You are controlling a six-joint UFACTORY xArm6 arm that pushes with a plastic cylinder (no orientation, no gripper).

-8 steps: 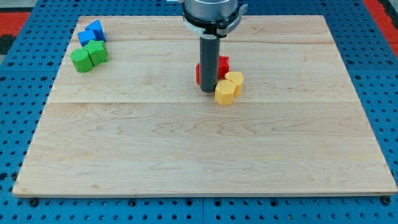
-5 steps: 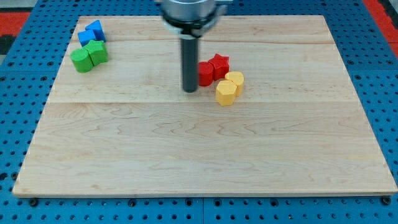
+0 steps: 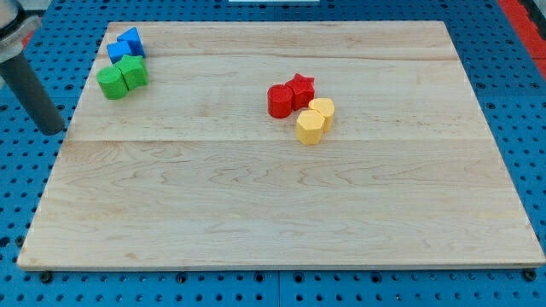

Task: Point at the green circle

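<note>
The green circle (image 3: 110,83) lies near the board's top left corner, touching a second green block (image 3: 134,72) on its right. My tip (image 3: 53,130) is at the view's far left, just off the wooden board's left edge over the blue pegboard. It is below and to the left of the green circle, apart from it and touching no block.
Two blue blocks (image 3: 126,44) sit just above the green pair. Near the middle, a red circle (image 3: 279,101) and a red star (image 3: 300,87) touch two yellow blocks (image 3: 314,119). The wooden board (image 3: 281,205) rests on a blue pegboard (image 3: 26,196).
My tip has swept from beside the red circle at the middle far to the left, off the board's left edge. No block has moved.
</note>
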